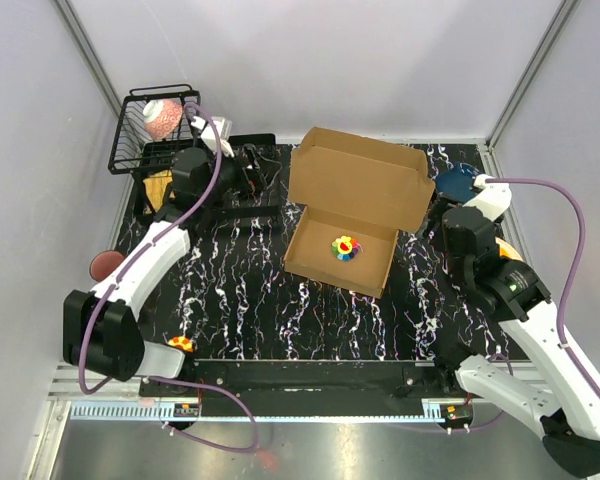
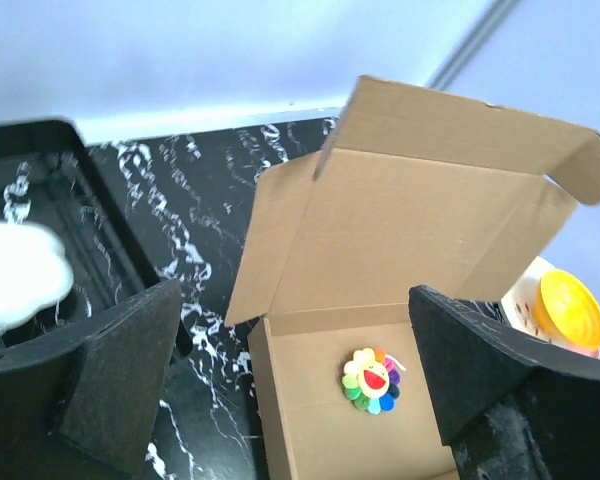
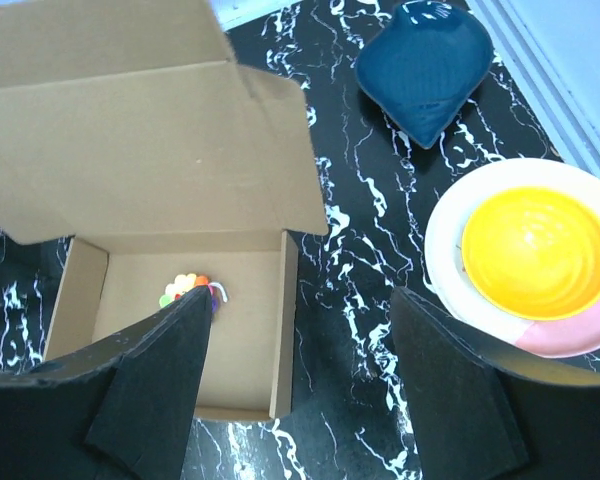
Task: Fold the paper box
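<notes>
Cardboard, brown and plain: the box (image 1: 355, 190) sits in the middle of the bench (image 1: 240, 290), its tray walls up and its lid standing open at the back, with a small flower toy (image 1: 345, 247) inside. The left jaws are spread apart and empty (off by a wire basket (image 1: 150, 130)). The right jaws, near the box's right side, are likewise apart and hold nothing. Closing looks like the step in hand. Next, I judge, the lid must tip forward and its front flap tuck into the tray.

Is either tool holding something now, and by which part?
Nothing is held. The left tool and the right tool are both open and empty.
</notes>
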Tool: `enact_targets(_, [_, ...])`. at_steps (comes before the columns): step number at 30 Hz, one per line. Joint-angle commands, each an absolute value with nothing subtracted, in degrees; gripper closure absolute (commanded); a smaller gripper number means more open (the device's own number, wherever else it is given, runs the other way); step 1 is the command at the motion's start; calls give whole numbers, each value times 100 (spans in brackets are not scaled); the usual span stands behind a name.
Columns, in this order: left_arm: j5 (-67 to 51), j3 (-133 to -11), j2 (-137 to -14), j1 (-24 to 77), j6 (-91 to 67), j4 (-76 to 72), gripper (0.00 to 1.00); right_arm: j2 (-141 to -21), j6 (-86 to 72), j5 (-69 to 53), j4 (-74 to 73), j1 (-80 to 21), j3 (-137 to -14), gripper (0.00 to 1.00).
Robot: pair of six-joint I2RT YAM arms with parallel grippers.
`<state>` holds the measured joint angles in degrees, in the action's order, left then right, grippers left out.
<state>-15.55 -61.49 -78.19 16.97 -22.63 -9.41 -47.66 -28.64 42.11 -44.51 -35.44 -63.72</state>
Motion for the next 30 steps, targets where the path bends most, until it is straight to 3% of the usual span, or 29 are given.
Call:
enact_targets(1, [-3291, -6600, -8390, 1319, -1485, -1881, 1, -4729, -2812, 3253, -3938, -2936, -6302, 22])
enact_targets(5, [-4271, -7056, -8911, 1108, -1267, -1375, 7, -4632, -2883, 2962, -3964, -2936, -6258, 22])
enact_targets(11, [-4104, -7820, -9535, 1116, -404, -476, 10, -4754, -2778, 2734, -4060, -2936, -6460, 21])
enact_targets(30, [-4755, -9527, -11398, 1353, 360, -70, 15, -4263, -2926, 2118, -4623, -2936, -6609, 21])
